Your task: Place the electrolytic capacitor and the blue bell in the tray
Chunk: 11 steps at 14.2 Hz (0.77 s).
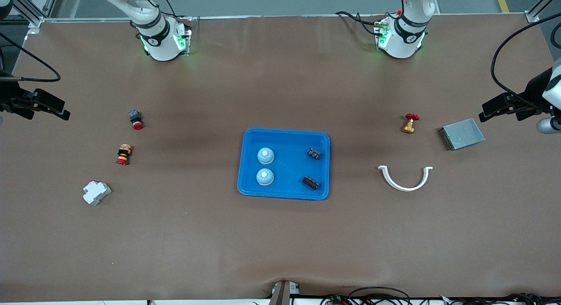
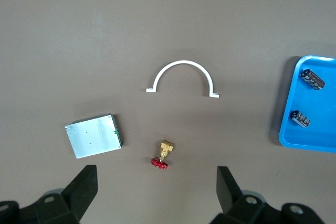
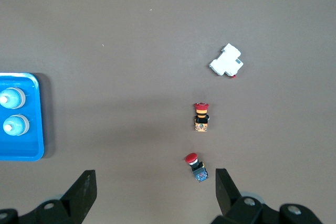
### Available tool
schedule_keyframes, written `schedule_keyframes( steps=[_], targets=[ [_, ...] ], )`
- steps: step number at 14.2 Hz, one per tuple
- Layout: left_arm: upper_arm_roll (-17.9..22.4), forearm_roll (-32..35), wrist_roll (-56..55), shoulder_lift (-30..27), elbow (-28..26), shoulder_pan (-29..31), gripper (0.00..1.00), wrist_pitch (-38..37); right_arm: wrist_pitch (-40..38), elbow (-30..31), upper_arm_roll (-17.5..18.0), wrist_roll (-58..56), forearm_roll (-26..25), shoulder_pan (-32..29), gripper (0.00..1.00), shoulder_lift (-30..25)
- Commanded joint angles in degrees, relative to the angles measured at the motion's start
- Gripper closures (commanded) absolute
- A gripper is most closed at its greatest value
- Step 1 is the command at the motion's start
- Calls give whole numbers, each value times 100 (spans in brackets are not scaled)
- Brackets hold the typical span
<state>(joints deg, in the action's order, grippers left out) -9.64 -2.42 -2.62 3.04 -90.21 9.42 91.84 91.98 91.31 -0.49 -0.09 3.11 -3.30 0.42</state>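
White circuit breaker (image 1: 96,193) lies nearest the camera on the brown bench (image 1: 280,243), with two red-capped pushbuttons (image 1: 124,154) below the right hand (image 3: 152,195), fingers spread. Under the left hand (image 2: 156,192) (also spread wide) sit a brass valve (image 2: 164,155), a curved white plastic clip (image 2: 182,77) and a grey metal box (image 2: 94,135). Between both hands the glossy blue tray (image 1: 250,164) holds two blue bells (image 1: 265,155) and two dark capacitors (image 1: 313,154).

A brass valve (image 1: 409,124) (red handle), grey box (image 1: 462,133), white clamp (image 1: 405,178), two pushbuttons (image 1: 136,119) and breaker (image 1: 97,192).
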Motion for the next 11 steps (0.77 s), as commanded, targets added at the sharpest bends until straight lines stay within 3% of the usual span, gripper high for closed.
schedule_keyframes(
  steps=[1,11],
  targets=[
    [-46,102,-54,74,161,-19,0,-123,75,159,31,-62,-21,-92,0,-156],
    [6,93,-10,39,188,-36,0,-114,145,159,57,17,-249,-65,0,-165]
  ],
)
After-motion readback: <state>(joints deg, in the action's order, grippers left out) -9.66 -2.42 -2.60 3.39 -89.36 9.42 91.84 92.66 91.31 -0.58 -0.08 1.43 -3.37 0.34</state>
